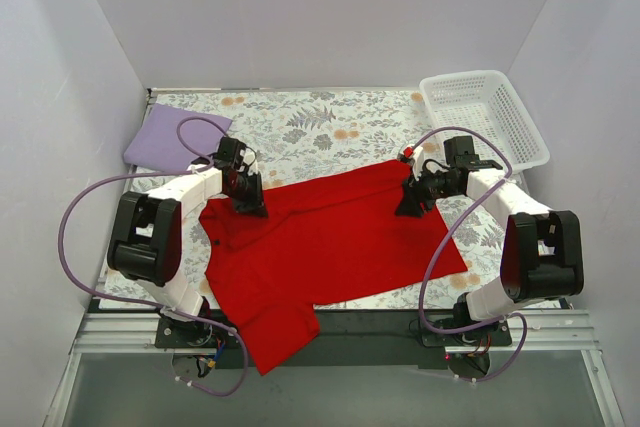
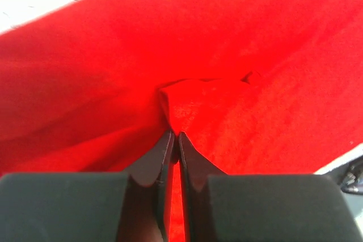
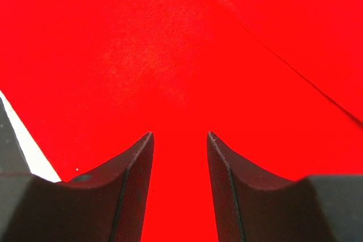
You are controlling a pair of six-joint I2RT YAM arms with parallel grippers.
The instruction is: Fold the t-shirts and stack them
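Observation:
The red t-shirt point(image 1: 320, 247) lies spread across the middle of the table, one sleeve hanging over the near edge. The pale lilac t-shirt point(image 1: 172, 137) lies folded at the back left. My left gripper point(image 1: 250, 207) is down at the red shirt's left upper edge; in the left wrist view it point(image 2: 174, 135) is shut on a pinched fold of red cloth point(image 2: 193, 103). My right gripper point(image 1: 410, 205) is at the shirt's right upper corner; in the right wrist view it point(image 3: 180, 135) is open just above flat red cloth point(image 3: 170, 72), nothing between its jaws.
A white lattice basket point(image 1: 484, 117) stands at the back right. The table wears a floral cloth point(image 1: 320, 122). Purple cables loop beside both arms. Grey walls close in the left, back and right.

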